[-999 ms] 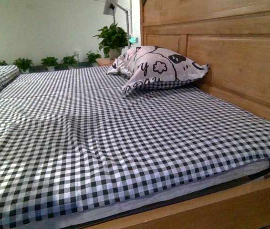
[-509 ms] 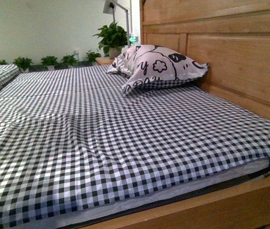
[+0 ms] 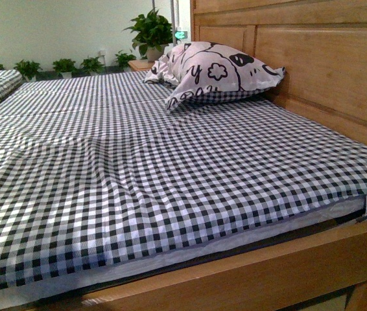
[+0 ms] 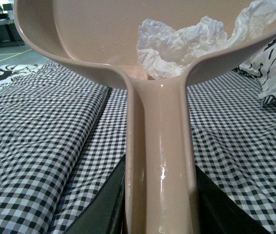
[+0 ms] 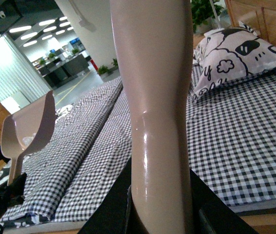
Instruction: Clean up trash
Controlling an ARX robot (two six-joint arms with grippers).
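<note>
In the left wrist view the crumpled white trash (image 4: 179,43) lies inside the pale pink dustpan (image 4: 89,29). My left gripper (image 4: 160,209) is shut on the dustpan's handle, dark jaws on both sides of it. The pan hangs over the checked bed. In the right wrist view my right gripper (image 5: 160,214) is shut on the pale handle of the brush (image 5: 155,83); its bristles are out of view. The dustpan (image 5: 28,131) also shows there, off to the side, held up by the left arm. Neither gripper nor the trash shows in the front view.
A bed with a black-and-white checked sheet (image 3: 138,168) fills the front view, with a wooden headboard (image 3: 313,58) on the right and a wooden frame rail (image 3: 268,278) in front. A patterned pillow (image 3: 216,71) lies by the headboard. Potted plants (image 3: 150,29) stand behind.
The front view has tilted slightly down: the bed, pillow and headboard sit higher in the picture and more of the wooden front rail shows.
</note>
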